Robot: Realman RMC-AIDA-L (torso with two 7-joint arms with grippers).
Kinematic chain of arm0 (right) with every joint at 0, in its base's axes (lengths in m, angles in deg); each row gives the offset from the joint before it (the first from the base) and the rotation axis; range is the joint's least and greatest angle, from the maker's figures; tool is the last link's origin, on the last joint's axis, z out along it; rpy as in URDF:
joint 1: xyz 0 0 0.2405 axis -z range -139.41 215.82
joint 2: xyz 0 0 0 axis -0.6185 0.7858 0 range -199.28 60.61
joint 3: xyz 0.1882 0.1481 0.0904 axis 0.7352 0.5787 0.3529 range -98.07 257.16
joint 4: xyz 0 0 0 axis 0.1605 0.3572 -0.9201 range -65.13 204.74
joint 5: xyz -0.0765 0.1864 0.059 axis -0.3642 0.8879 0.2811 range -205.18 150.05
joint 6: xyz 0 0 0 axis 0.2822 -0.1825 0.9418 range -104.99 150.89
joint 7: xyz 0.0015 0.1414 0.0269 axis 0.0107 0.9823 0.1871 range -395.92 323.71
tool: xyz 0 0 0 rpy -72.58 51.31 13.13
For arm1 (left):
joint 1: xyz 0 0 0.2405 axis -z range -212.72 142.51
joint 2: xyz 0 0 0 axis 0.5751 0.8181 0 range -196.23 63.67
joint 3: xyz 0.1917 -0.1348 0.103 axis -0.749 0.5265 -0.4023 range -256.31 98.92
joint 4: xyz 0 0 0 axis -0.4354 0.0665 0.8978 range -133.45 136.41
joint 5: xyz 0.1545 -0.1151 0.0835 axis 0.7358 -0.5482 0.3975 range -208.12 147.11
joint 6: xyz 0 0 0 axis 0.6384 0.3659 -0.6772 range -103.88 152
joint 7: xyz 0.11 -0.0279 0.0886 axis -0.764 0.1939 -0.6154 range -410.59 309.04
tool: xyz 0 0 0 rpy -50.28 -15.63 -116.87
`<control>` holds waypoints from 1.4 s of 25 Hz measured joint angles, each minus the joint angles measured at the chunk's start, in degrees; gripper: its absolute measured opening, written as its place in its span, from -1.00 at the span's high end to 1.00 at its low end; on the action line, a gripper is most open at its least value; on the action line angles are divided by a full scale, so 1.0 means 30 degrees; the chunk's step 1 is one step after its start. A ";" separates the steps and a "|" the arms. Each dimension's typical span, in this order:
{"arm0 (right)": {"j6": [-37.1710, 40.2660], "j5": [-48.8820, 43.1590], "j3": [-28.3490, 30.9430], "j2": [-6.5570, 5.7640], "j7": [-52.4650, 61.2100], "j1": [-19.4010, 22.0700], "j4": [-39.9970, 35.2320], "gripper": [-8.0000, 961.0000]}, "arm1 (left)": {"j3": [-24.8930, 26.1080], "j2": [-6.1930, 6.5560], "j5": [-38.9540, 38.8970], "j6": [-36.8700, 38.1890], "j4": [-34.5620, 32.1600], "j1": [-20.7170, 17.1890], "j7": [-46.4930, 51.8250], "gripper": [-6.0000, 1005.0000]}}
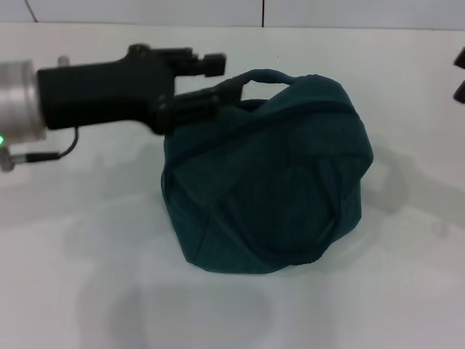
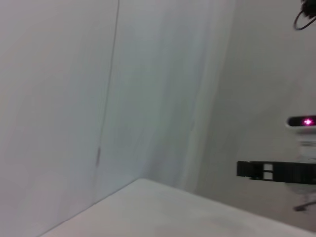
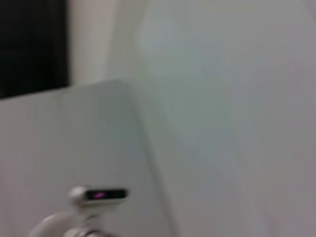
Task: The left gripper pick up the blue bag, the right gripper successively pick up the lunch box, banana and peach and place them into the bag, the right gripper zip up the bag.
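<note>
The blue bag (image 1: 269,182) sits slumped on the white table (image 1: 87,291) at the middle, its top closed and one handle (image 1: 272,75) arched over it. My left gripper (image 1: 207,83) reaches in from the left at the bag's upper left edge. Its fingers stand apart, with the lower fingertip (image 1: 200,105) in the air above the bag by the handle's end. Only two black tips of my right gripper (image 1: 460,74) show, at the far right edge, apart from each other and away from the bag. The lunch box, banana and peach are not in sight.
The table's back edge meets a pale wall (image 1: 218,11). The wrist views show walls, a table corner (image 2: 163,207), a black gripper and a white device with a pink light (image 2: 306,122), which also shows in the right wrist view (image 3: 101,195).
</note>
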 joint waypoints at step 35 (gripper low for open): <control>0.1173 -0.9238 0.0845 0.1733 0.2255 -0.3428 -0.3824 -0.46 | 0.3315 0.0273 -0.0882 0.5724 0.8139 -0.0271 -0.8190 -0.75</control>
